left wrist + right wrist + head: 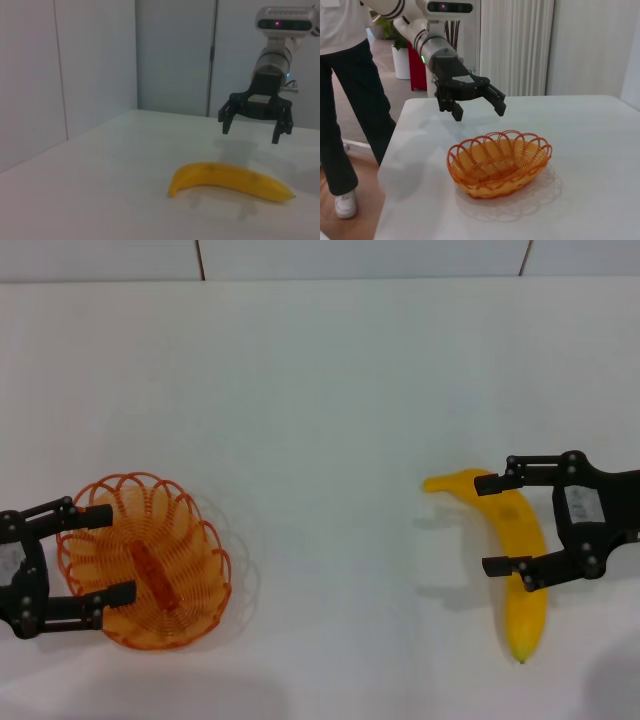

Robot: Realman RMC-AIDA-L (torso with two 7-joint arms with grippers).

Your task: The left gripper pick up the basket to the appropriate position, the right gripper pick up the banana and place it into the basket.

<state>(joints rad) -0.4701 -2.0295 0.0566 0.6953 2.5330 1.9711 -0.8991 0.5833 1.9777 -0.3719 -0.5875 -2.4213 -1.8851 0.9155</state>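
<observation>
Grippers are both poised above their targets, and we are judging this as the approach stage, with nothing grasped yet. Our left gripper [102,553] is hovering with fingers spread over the near-left rim of the basket [185,540], which is sitting flat on the white table [330,390] at our left side. The right wrist view is showing that claw [477,104] clearly above the basket [500,162], not touching it. Our right gripper [508,525] is also spread wide, straddling the upper half of the banana [523,580], which is lying on the table at our right, well apart from the basket; the left wrist view is showing this claw [255,129] hanging in the air above the fruit [231,181].

To do this well, we are thinking the left claw should be coming straight down so that one finger goes inside the looped rim and the other outside, pinching wire rather than air. For the banana, we are judging that the fingers should be closing across its width near the middle, so it is not tipping when lifted.
</observation>
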